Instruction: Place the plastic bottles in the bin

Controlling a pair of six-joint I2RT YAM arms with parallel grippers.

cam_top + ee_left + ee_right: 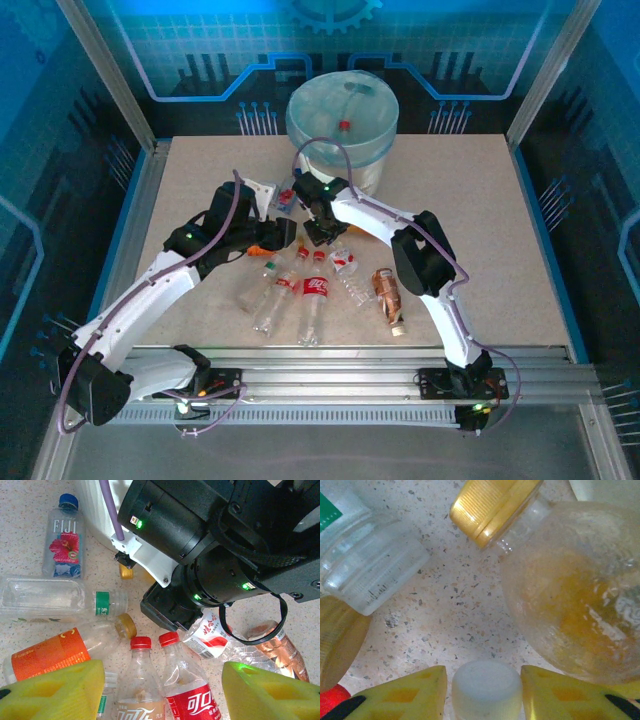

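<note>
The white bin (375, 150) stands at the far middle of the table (480, 250), the plastic bottles (316, 288) lie scattered just in front of it, the left gripper (162, 675) hangs spread and empty above them, and the right gripper (484, 669) brackets a white cap (486, 692), whether clamped I cannot tell.

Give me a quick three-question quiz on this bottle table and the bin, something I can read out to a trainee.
1. True or false: a red-capped bottle lies inside the bin.
2. The cap between the fingers of the right gripper is: A red, B white, C blue.
3. What colour is the cap on the Fiji bottle?
Key: 1 true; 2 B; 3 blue.
</note>
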